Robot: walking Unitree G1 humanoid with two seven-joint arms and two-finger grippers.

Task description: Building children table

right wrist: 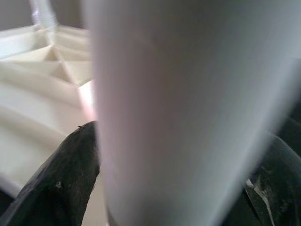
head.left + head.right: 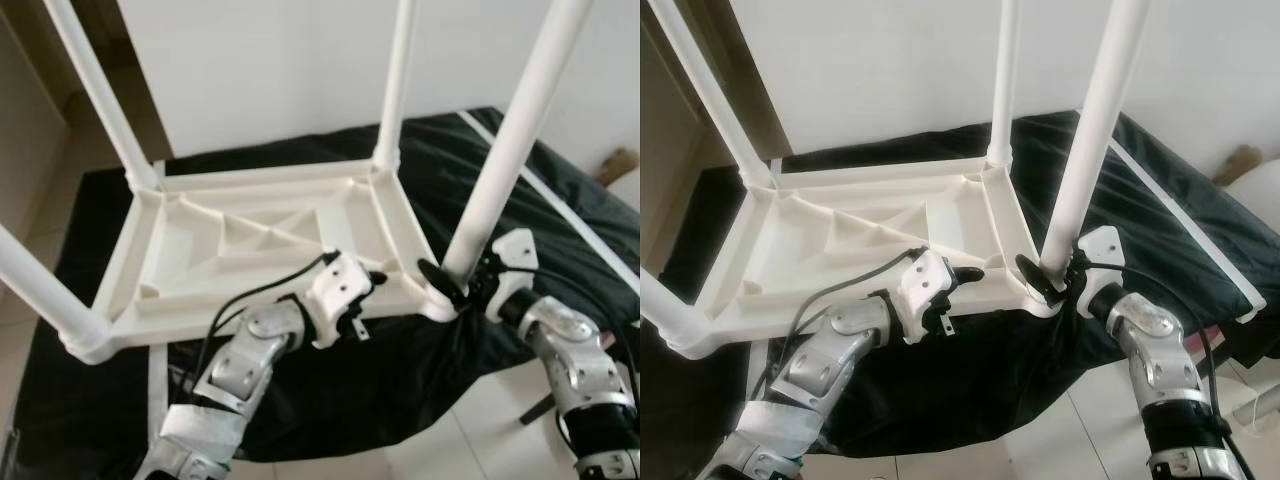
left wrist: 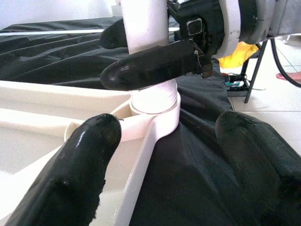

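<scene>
A black cloth (image 2: 400,390) covers a low surface set before a white wall, with pale tiled floor (image 2: 450,450) around it. On the cloth lies an upside-down white plastic children's table top (image 2: 250,240) with 4 white tubular legs pointing up. The near-right leg (image 2: 510,150) stands almost upright, its long axis leaning slightly away from the robot, its foot seated in the corner socket (image 2: 437,300). The right gripper's jaws are closed around this leg just above the socket, 1 black finger (image 3: 150,66) on each side. The left gripper (image 2: 365,290) hovers just beside the table's near rim, to the left of that socket (jaws spread wide, holding nothing). The leg probably needs pressing down along its own axis.
</scene>
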